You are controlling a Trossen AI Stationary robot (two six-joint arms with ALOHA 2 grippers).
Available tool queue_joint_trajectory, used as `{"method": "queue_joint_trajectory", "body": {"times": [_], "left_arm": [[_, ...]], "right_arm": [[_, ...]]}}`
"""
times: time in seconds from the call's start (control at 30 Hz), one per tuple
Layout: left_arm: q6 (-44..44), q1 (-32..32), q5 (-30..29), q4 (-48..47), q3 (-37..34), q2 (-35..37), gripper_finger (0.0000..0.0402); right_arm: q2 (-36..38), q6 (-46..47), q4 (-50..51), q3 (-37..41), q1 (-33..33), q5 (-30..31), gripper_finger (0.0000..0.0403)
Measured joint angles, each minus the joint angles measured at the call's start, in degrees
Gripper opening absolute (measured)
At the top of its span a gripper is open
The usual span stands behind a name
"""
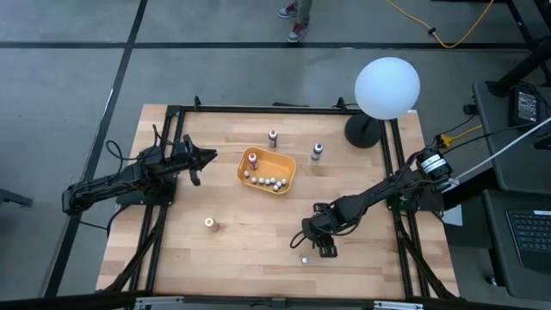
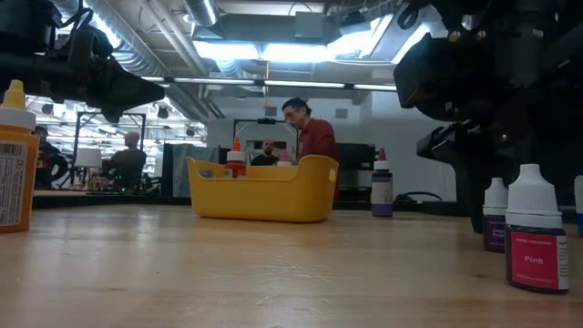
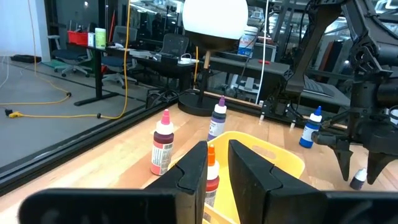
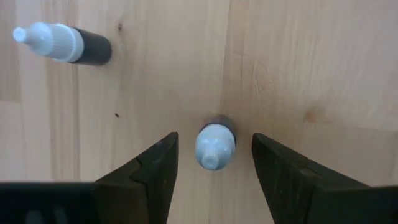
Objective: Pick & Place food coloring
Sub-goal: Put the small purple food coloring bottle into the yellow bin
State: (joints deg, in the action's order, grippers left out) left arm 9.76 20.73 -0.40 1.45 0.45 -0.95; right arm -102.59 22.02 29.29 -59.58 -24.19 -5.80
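Note:
A tiny white-capped dropper bottle (image 4: pixel 215 148) stands upright on the wooden table. My right gripper (image 4: pixel 214 138) is open and points down over it, one finger on either side, clear of the cap. The gripper hides it in the high view (image 1: pixel 317 241). A second small bottle (image 4: pixel 62 43) stands close by (image 1: pixel 304 258). In the low view the second bottle is pink-labelled and the first one (image 2: pixel 495 217) purple. My left gripper (image 1: pixel 209 158) hovers left of the yellow-orange tray (image 1: pixel 287 172), slightly open and empty (image 3: pixel 217 163).
The tray holds several tiny bottles (image 1: pixel 263 180) and an orange-topped one (image 1: pixel 252 158). Larger bottles stand behind it: maroon (image 1: pixel 273 138) and purple (image 1: pixel 317 152). An orange bottle (image 1: pixel 209 224) stands front left. A white globe lamp (image 1: pixel 386 86) stands at the far right corner. People show in the room beyond.

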Motion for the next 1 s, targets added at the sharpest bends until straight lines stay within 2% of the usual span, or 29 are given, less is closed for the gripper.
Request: {"method": "queue_joint_trajectory", "body": {"times": [1.0], "left_arm": [[0.0,0.0,0.0,0.01,0.01,0.0,0.0058]], "right_arm": [[0.02,0.02,6.45,-3.47,1.14,0.15,0.0201]]}}
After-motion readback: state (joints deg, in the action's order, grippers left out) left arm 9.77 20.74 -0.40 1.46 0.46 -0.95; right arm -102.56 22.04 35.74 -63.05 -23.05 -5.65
